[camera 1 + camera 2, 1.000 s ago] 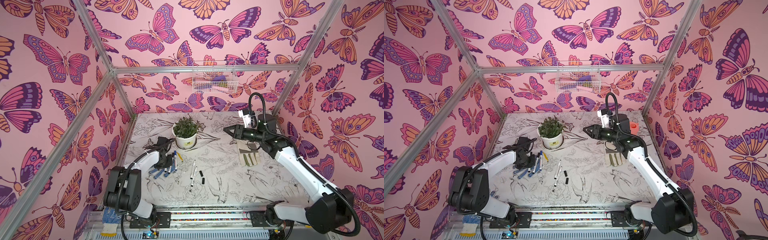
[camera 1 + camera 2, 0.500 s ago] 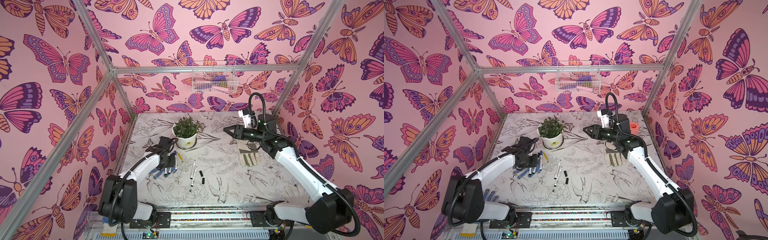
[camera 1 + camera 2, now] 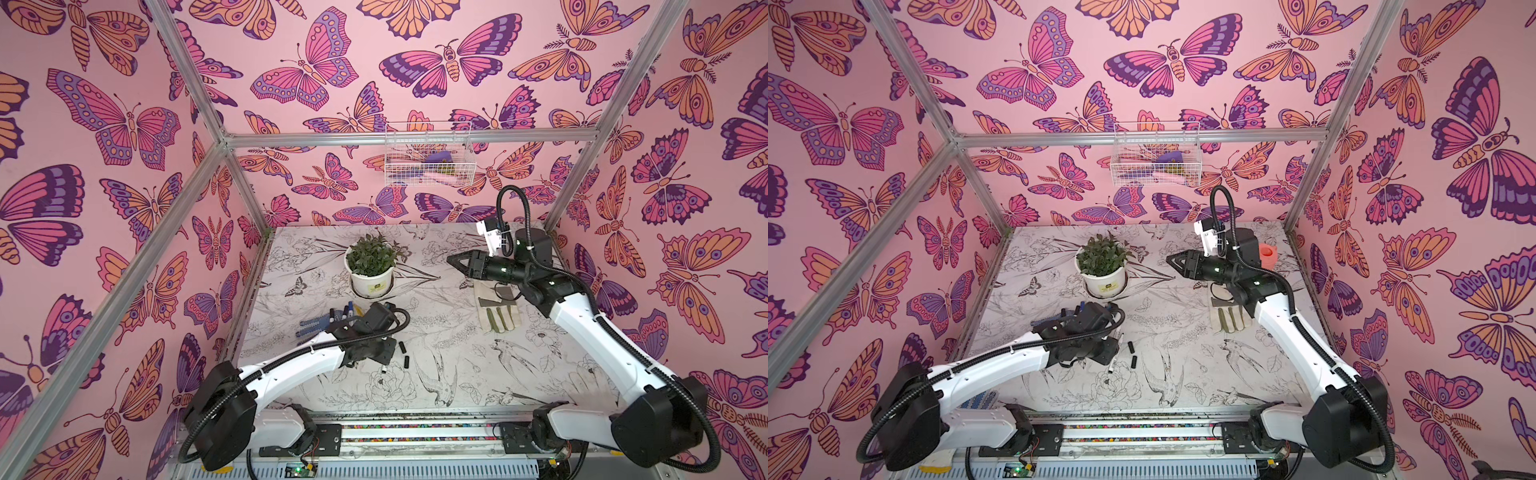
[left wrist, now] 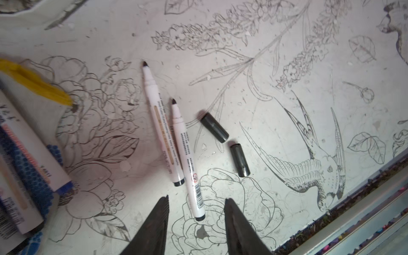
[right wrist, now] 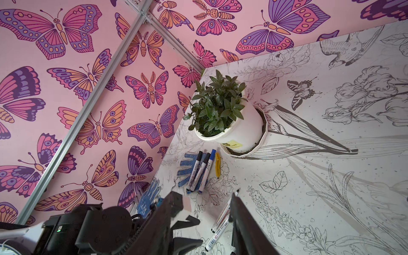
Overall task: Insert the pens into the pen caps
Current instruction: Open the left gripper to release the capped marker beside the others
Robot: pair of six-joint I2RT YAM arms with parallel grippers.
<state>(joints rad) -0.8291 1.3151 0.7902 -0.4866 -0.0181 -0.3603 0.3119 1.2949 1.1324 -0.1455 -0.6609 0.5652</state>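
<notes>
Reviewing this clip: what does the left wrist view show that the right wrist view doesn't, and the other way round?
Only the left wrist view: two loose black caps on the table. Only the right wrist view: the potted plant, the butterfly walls and the right gripper, open and empty. Both: the left gripper, open and holding nothing, the two uncapped pens lying side by side, the yellow piece, and the thick capped markers on the blue-dotted glove.

Left arm (image 3: 291, 368), right arm (image 3: 582, 332): white shells, black joints; black ribbed hoses (image 3: 528, 216); left gripper (image 4: 196, 198) black, tapered, ridged.
</notes>
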